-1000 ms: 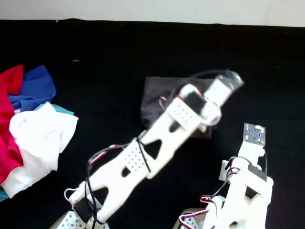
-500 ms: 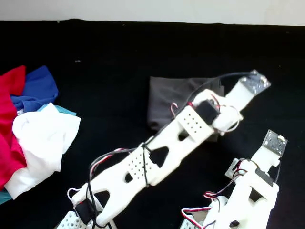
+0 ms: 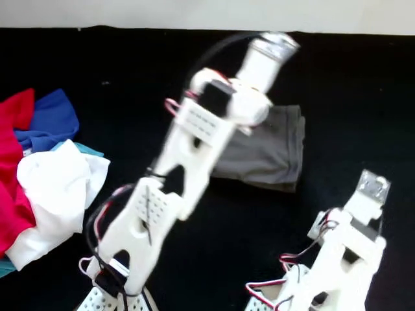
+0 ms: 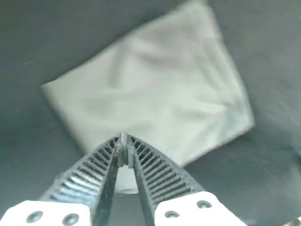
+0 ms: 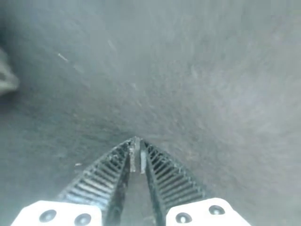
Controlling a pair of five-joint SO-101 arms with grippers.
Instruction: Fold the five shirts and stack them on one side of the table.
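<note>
Right arm [image 3: 340, 256] sits at the near right corner of the table [image 3: 130, 65]. The right gripper [image 5: 136, 153] has its jaws together with nothing between them, pointing down at bare black tabletop.

Left arm [image 3: 168, 188] rises from the near left base and stretches diagonally toward the far middle, covering the grey shirt's left part in the high view. The left gripper [image 4: 123, 150] has its jaws together and grips nothing. Its tips sit over one edge of the grey shirt [image 4: 150, 94]; they do not touch the cloth.

The grey shirt is folded into a flat rectangle and lies right of centre on the table, well apart from the other shirts.

A loose, unfolded pile sits at the left edge:
- White shirt [image 3: 58, 188] is crumpled on top, nearest the middle of the table.
- Red shirt [image 3: 10, 168] lies beside it, against the left edge.
- A bit of teal shirt [image 3: 87, 151] pokes out from under the white one.
- Blue shirt [image 3: 48, 120] is bunched at the far end of the pile.
</note>
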